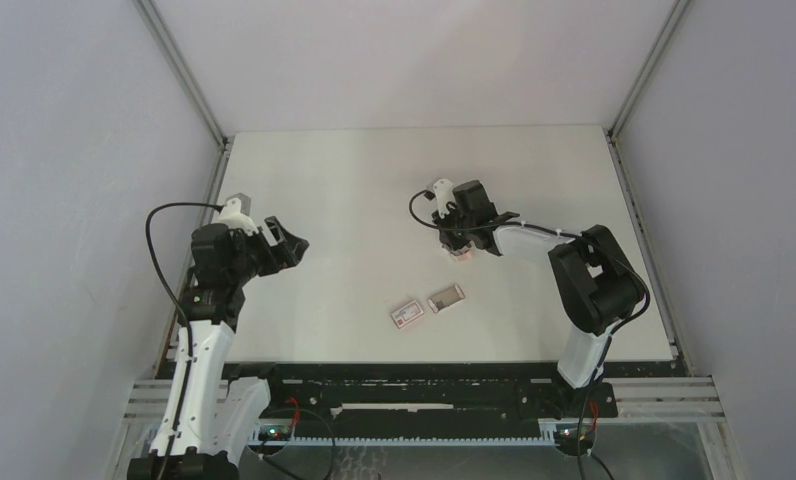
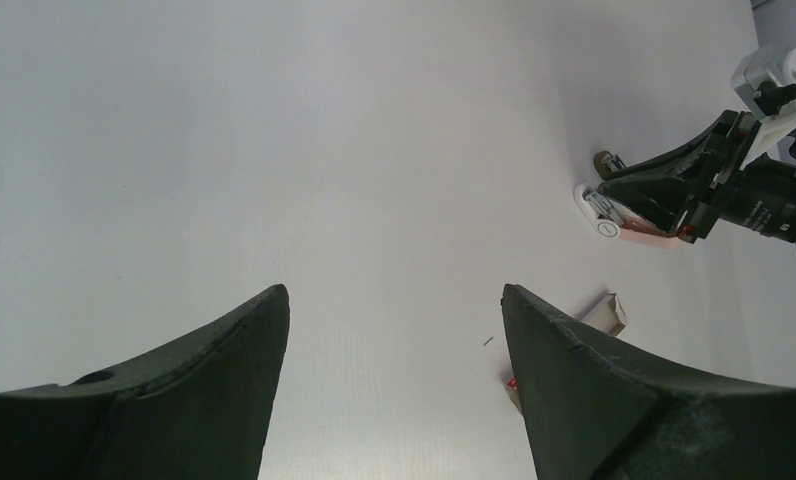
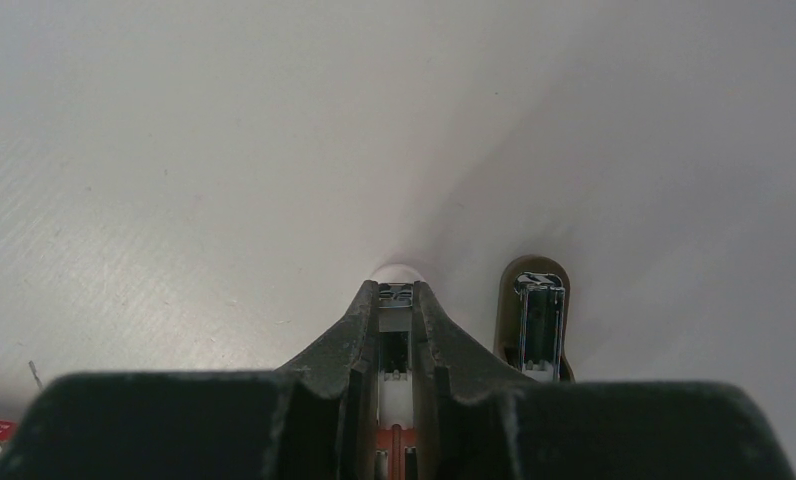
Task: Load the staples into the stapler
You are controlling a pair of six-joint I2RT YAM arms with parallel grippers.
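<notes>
We logged the right claw [image 3: 397,300] clenched on the small pink-and-white plastic stapler [image 2: 606,214], its fingers pinching the body from both sides and the rounded white tip poking out beyond them. An olive-brown piece with a metal channel [image 3: 536,318] lay just at 3 o'clock of those fingers; we could not tell what it belonged to.

From above, the silvery-grey staples [image 1: 446,298] sat in their flat grey rectangular tray [image 1: 433,305] on the white table [image 1: 354,180], at 6 o'clock of that claw, apart and untouched. A matchbox-like white box with a red label [image 1: 407,315] lay just beside the tray at 8 o'clock.

The left claw [image 1: 290,246] was released, jaws wide and holding nothing, near the table's 9 o'clock edge.
</notes>
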